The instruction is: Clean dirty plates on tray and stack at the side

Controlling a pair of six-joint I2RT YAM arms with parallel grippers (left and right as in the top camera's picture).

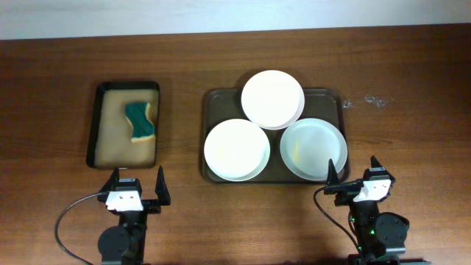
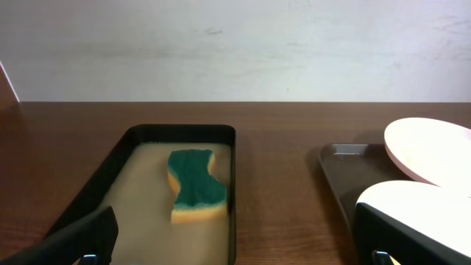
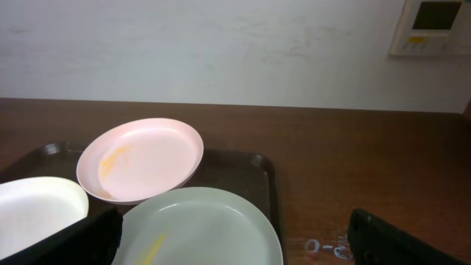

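Sitting on the brown tray [image 1: 215,99], mid-table: far plate [image 1: 272,99] overlapping near-left plate [image 1: 235,149] & near-right plate [image 1: 313,149], pale pink, white & pale green respectively. Yellowish smears show on the far & near-right ones. Left gripper [image 1: 137,177] and right gripper [image 1: 353,169] hover at the table's near edge, both w/ jaws spread, holding nothing. Green-yellow sponge [image 1: 140,121] lies in black tray [image 1: 93,132], far left.

looks like a robot lab or test room in an office. two arms [image 1: 124,237] [image 1: 377,224] sit at the near edge of a wood-grain table [image 1: 412,73], with a cable [image 1: 70,213] looping from the left one. the far wall [image 3: 221,44] is bare and white, with a small control panel [image 3: 434,26] on it. the props look staged: a tray [image 1: 213,99] of plates [image 1: 272,98] on the right, and a sponge [image 1: 140,121] in a black tray [image 1: 99,125] on the left.
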